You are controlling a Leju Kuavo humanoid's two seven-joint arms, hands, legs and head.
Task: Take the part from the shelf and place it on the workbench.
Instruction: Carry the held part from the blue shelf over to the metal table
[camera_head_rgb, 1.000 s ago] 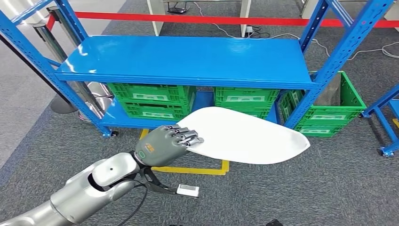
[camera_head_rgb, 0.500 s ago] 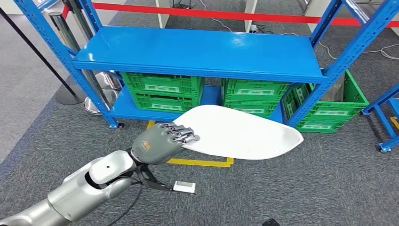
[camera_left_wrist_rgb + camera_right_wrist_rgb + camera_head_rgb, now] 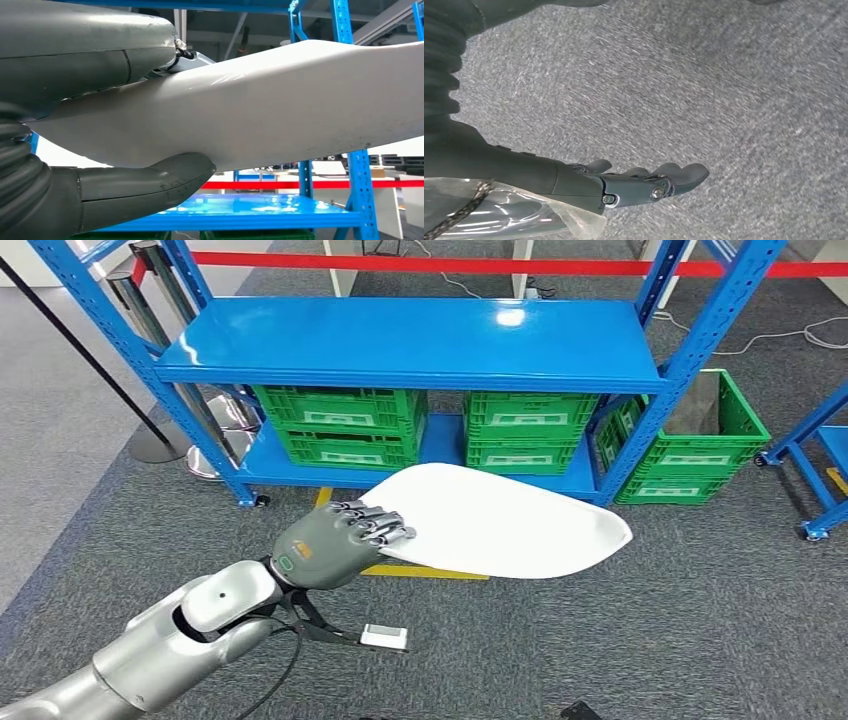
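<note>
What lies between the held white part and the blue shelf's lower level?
In the head view, bare grey carpet and a yellow floor marking partly under the white part, then green crates on the blue shelf.

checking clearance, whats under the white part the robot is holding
Grey carpet and yellow floor tape show beneath the white curved plastic part; the floor directly behind it is hidden. The left robot hand grips its edge.

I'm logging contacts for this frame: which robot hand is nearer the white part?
Left. The left robot hand grips the white part at its near end. The right robot hand hangs over the grey carpet, holding nothing.
</note>
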